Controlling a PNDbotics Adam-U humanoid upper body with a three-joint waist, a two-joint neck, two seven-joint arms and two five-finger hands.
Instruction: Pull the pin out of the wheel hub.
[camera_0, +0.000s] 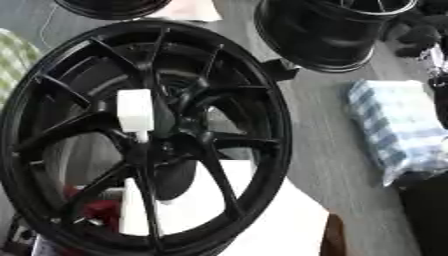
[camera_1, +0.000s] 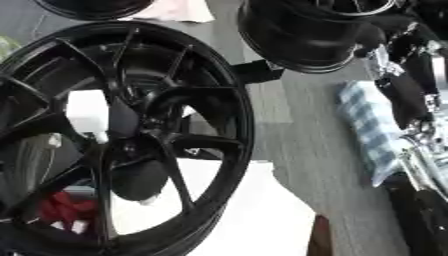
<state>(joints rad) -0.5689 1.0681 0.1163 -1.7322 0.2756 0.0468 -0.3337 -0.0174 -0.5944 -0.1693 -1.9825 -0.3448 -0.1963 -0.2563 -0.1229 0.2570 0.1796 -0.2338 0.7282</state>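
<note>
A large black multi-spoke wheel hub (camera_0: 254, 100) fills the left and middle of both views, standing tilted toward me. A white pin (camera_0: 136, 109), a blocky white head on a thin white stem, sticks out of the hub's centre beside the dark centre bore. Nothing touches the pin. My right arm, black with silver joints, runs along the right edge of the right eye view, and the right hand (camera_1: 398, 92) is well away from the hub. The left hand does not show.
A second black wheel (camera_0: 324, 35) lies at the back right and part of a third (camera_0: 114, 7) at the top left. A blue-white checked cloth (camera_0: 394, 130) lies on the grey floor on the right. A white board (camera_0: 271, 215) and something red (camera_0: 98, 207) sit behind the hub's lower spokes.
</note>
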